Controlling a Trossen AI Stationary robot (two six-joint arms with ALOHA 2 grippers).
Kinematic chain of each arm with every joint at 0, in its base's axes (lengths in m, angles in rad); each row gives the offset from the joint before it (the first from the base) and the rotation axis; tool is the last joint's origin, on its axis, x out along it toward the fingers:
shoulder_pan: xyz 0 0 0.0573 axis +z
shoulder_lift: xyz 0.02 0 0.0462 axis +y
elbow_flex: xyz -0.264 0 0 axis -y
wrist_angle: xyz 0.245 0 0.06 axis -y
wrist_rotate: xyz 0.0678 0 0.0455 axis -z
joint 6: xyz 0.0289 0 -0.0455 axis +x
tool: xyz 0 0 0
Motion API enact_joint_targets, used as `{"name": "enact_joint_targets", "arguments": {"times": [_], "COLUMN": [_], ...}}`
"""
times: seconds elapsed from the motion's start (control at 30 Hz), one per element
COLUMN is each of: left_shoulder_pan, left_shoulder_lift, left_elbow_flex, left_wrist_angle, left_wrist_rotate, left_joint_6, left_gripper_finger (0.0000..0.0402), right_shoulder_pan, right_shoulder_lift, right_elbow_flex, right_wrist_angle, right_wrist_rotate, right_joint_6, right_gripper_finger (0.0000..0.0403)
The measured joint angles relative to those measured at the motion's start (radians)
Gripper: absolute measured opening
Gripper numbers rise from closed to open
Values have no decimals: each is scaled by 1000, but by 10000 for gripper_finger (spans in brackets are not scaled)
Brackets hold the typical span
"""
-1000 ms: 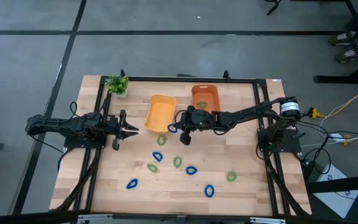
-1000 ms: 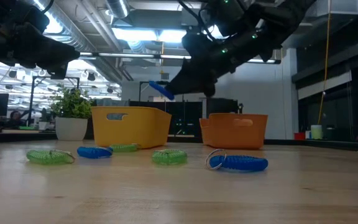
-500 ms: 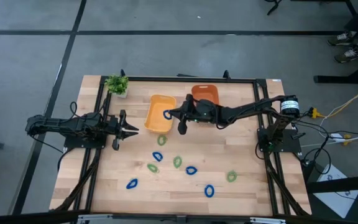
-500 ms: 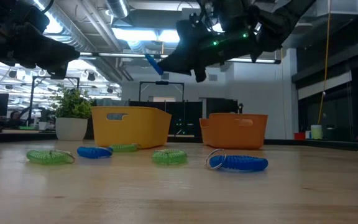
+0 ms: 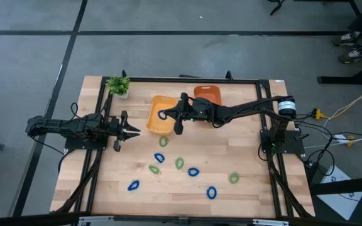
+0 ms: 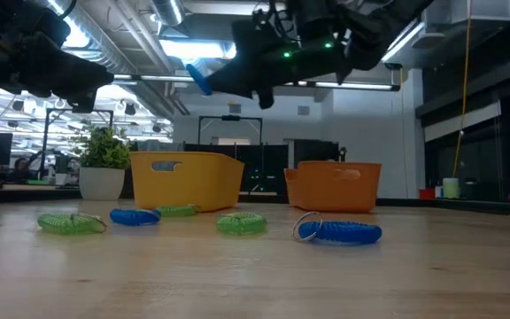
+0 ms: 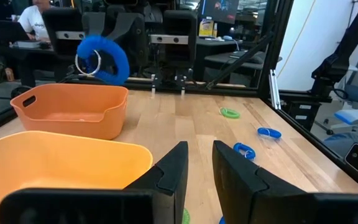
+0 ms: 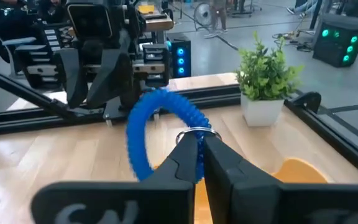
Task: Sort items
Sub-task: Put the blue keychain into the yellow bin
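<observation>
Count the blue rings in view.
5. One held blue ring is in the right gripper above the yellow bin. Four loose blue rings are on the table. The bins may hide more.

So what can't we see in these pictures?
- Inside the yellow bin: low view, its wall hides the contents; high view, the right tool and its blue ring cover part.
- Inside the orange bin: low view, wall hides it; high view, the arm covers most.
- Rings at the table's front and sides: low view, they are out of frame.
</observation>
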Motion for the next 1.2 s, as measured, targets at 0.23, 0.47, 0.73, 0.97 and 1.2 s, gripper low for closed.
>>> {"name": "enact_joint_targets", "arguments": {"times": [0.23, 0.47, 0.73, 0.97, 1.2], "left_shoulder_pan": [0, 0, 0, 0, 0], "left_shoulder_lift": [0, 0, 0, 0, 0], "left_elbow_flex": [0, 0, 0, 0, 0], "left_wrist_angle": [1, 0, 0, 0, 0], "left_wrist_rotate": [0, 0, 0, 0, 0], "left_joint_6": [0, 0, 0, 0, 0], "left_gripper_finger": [70, 70, 70, 70, 70], "right_shoulder_pan": [-18, -67, -110, -118, -119], "right_shoulder_lift": [61, 106, 164, 205, 231], "right_elbow_flex": [100, 194, 289, 389, 447], "right_wrist_angle": [-125, -352, -501, -666, -755], "right_wrist_rotate": [-15, -45, -150, -167, -162], "right_joint_6": [-26, -20, 3, 6, -6], "right_gripper_finger": [16, 16, 16, 16, 16]}}
